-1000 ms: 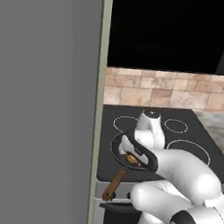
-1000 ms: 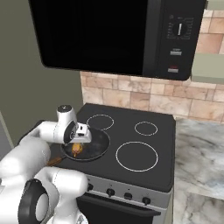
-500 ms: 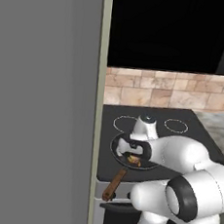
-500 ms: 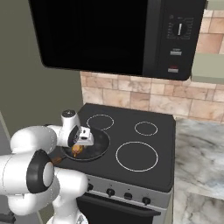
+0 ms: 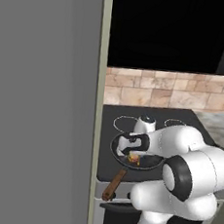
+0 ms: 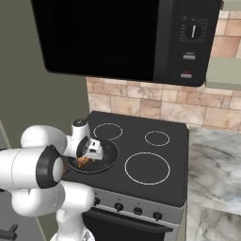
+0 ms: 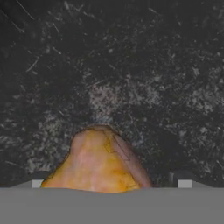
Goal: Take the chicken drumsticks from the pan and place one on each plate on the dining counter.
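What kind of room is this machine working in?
A kitchen, rendered rather than real: a black glass stovetop with white burner rings, a black microwave mounted above it, and a round black frying pan holding golden-orange chicken.

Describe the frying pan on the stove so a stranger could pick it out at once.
Start at the black glass stove top beneath the black microwave. At its front left corner sits the round black frying pan, a golden-orange drumstick inside. Unlike the flat white burner rings beside it, it has a raised rim and a long brown wooden handle.
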